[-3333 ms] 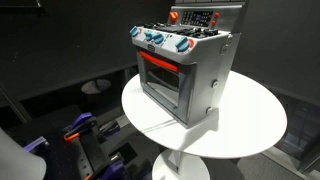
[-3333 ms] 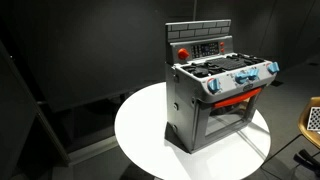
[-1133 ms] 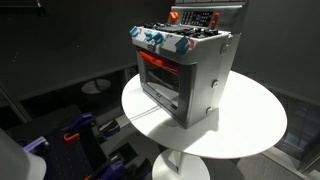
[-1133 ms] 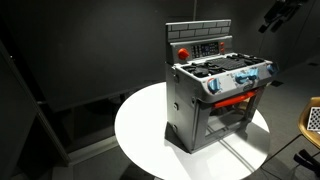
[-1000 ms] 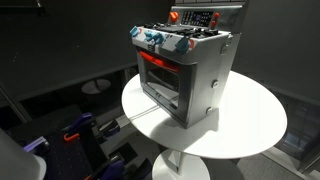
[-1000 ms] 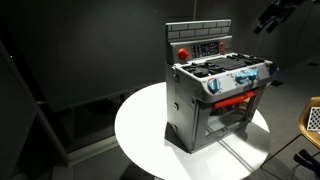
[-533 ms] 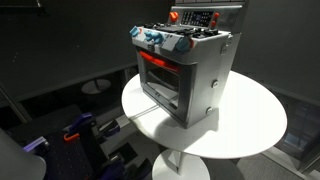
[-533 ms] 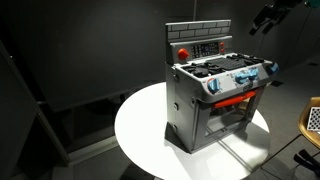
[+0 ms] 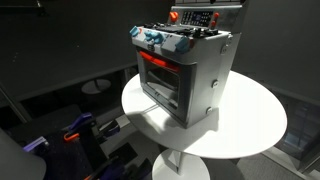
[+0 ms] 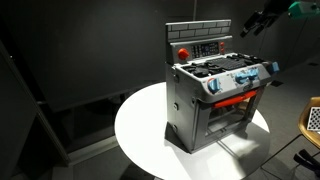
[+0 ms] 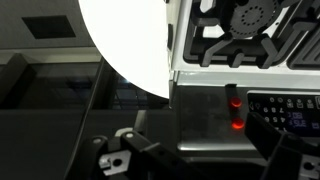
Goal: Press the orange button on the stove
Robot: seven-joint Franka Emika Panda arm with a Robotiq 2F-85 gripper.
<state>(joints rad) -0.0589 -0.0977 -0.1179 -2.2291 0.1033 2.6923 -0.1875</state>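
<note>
gripper: in an exterior view the gripper [image 10: 251, 25] hangs in the air at the upper edge of the picture, touching nothing
gripper state: released; in the wrist view its two fingers [image 11: 128, 160] stand wide apart with nothing between them
orange button: the orange button [image 10: 183, 52] sits on the front of the stove's back panel [image 10: 200, 42], at the panel end farther from the gripper
button relative to gripper: below the gripper and off to its side, well apart, with the whole width of the back panel between them
wrist view: a red-orange mark on the grey panel shows ahead of the fingers, in the gap between them and closer to one; whether it is the button itself i cannot tell
stove: the stove [image 10: 215, 105] stands upright on the round white table [image 10: 140, 130], below the gripper and apart from it
burners: the black burners [image 11: 245, 25] lie in front of the panel as seen from the wrist
</note>
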